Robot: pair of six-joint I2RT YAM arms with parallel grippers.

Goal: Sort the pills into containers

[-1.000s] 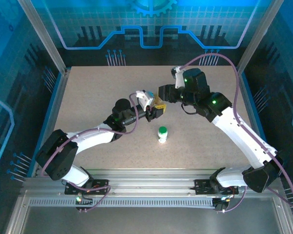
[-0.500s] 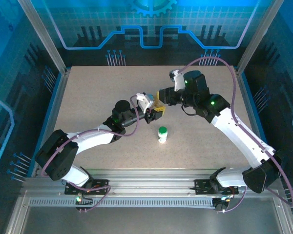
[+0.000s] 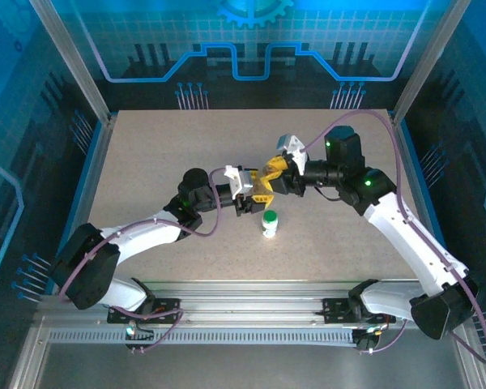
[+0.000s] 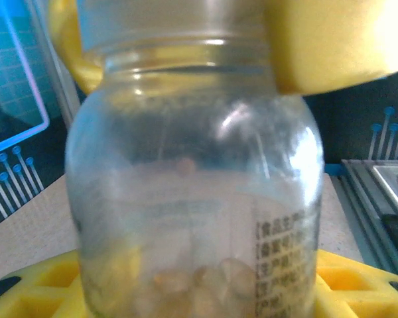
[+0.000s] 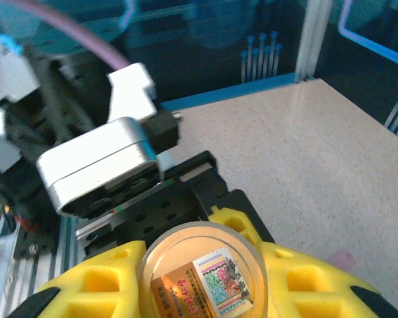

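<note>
Left wrist shows translucent vial [image 4: 186, 185] holding pale pills [image 4: 199, 288].

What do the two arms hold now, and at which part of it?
Both hold one pill vial: the left gripper clamps its lower body, the right gripper its top.

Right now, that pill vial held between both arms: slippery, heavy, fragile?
Pill vial: smooth wall with glare, so probably slippery in the jaws. Only a few pills at its bottom, so likely light, bottom-weighted. Wall looks rigid; glass or plastic, cannot tell.
</note>
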